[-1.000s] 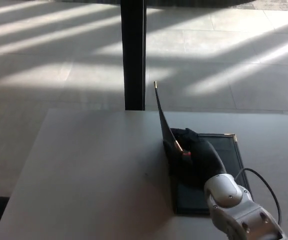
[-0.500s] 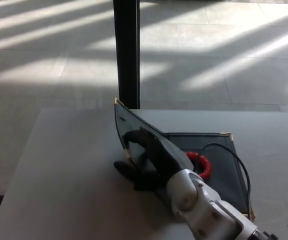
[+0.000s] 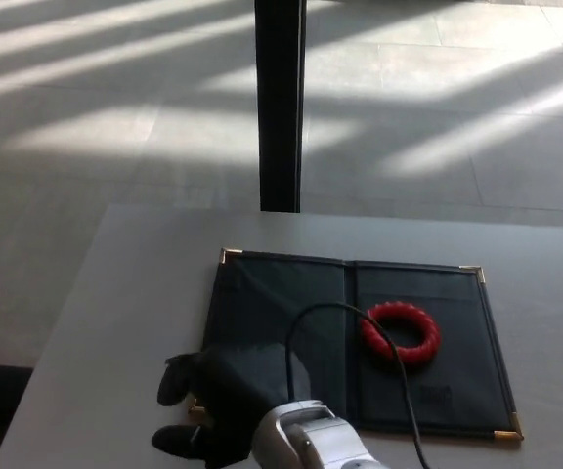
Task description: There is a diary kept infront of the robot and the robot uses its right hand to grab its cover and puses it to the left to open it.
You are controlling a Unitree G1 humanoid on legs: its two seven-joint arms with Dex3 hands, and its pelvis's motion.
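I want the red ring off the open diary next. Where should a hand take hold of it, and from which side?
Grip the red ring across its band, probably at the right edge, one finger through the hole, coming from above. It lies flat on the diary's right page, so no side lip shows. The right hand is moving at the cover's lower left corner; a black cable crosses the ring's left side.

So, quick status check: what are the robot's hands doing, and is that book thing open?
Right hand open, moving at diary's near-left corner. Left hand not in view. Diary lies open flat; red ring on its right page. A black cable crosses over the ring.
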